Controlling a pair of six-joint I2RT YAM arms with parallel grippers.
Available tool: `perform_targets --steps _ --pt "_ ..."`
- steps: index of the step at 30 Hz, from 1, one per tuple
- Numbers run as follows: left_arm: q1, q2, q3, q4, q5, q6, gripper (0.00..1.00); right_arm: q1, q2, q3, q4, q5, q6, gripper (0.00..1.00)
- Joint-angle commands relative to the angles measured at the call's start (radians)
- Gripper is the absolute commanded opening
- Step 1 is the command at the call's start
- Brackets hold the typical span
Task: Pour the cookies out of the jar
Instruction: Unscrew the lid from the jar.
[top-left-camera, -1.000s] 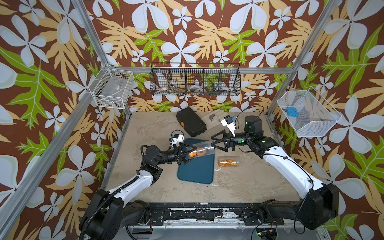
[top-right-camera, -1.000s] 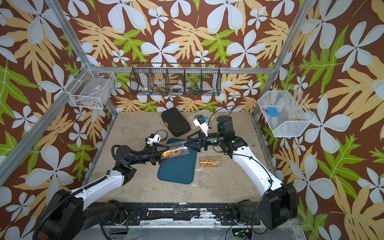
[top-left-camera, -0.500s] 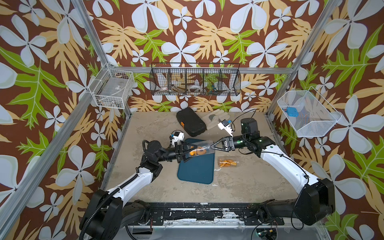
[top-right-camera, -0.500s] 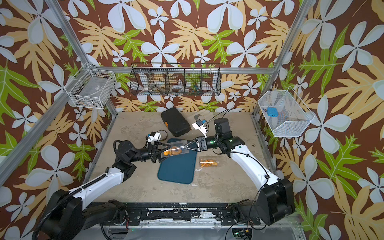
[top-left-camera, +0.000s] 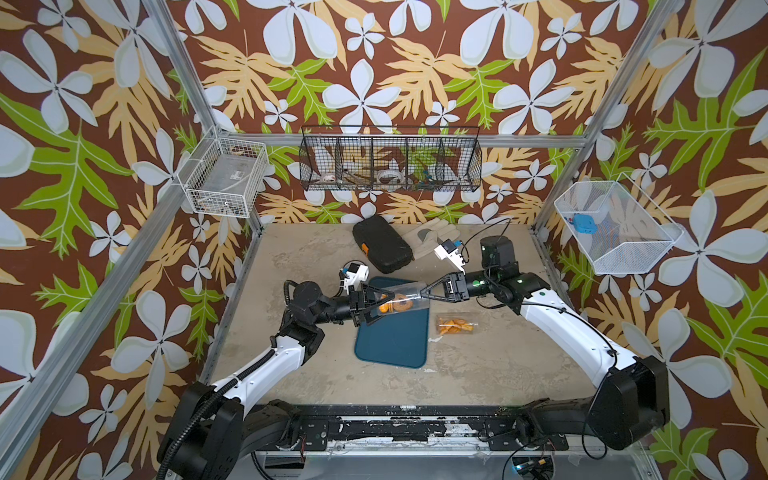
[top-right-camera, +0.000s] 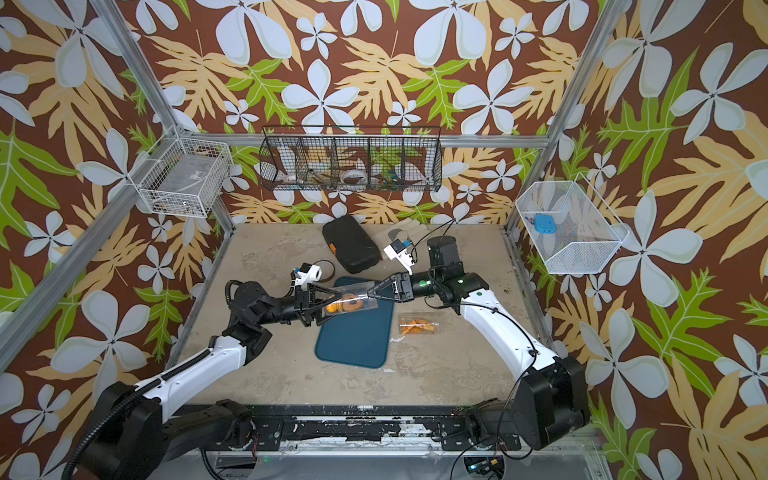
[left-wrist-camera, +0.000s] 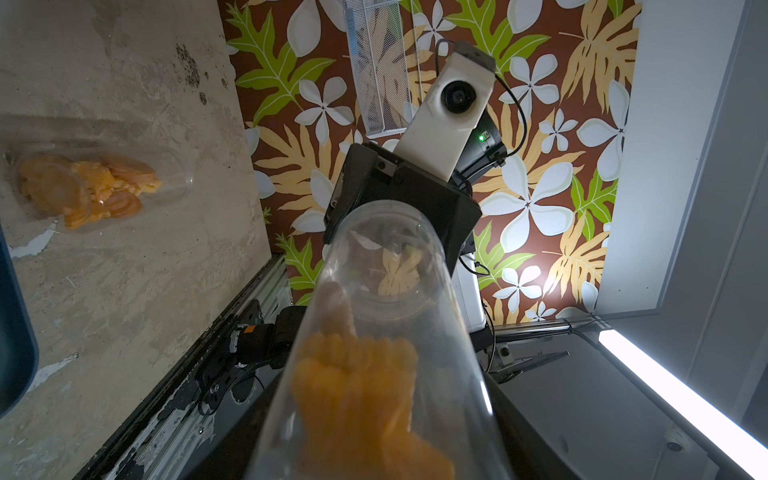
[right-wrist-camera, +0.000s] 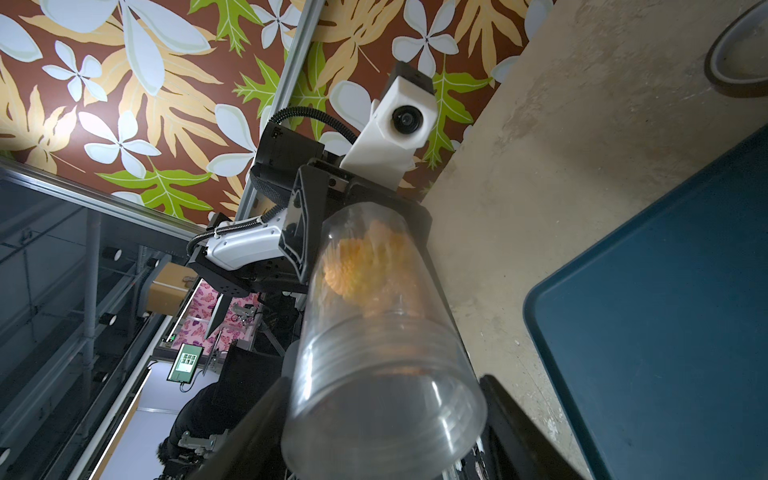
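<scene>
The left gripper (top-left-camera: 380, 308) clamps the clear jar (top-left-camera: 409, 292) sideways over the blue tray (top-left-camera: 392, 349), cookies (top-left-camera: 397, 306) inside. The right gripper (top-left-camera: 423, 291) straddles its other end, and I cannot tell whether it grips.

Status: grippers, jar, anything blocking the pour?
Left gripper shut on jar, sideways over blue tray. Right gripper at jar's far end, grip unclear. Cookies inside. Path to tray clear.

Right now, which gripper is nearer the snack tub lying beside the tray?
Right. The right gripper is just behind the snack tub; the left gripper is farther, across the tray, holding the jar.
</scene>
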Motion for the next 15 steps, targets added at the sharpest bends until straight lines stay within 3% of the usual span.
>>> perform_targets --steps 1,8,15 --pt "0.002 -0.006 -0.009 0.032 -0.002 -0.042 0.55 0.001 -0.008 0.022 -0.006 -0.026 -0.088 0.66" --pt "0.002 -0.027 -0.037 0.082 -0.016 -0.144 0.54 0.001 -0.016 0.042 0.026 -0.003 -0.232 0.69" --pt "0.002 -0.072 -0.052 0.031 -0.011 -0.188 0.54 0.001 -0.068 -0.004 0.046 -0.007 -0.502 0.72"
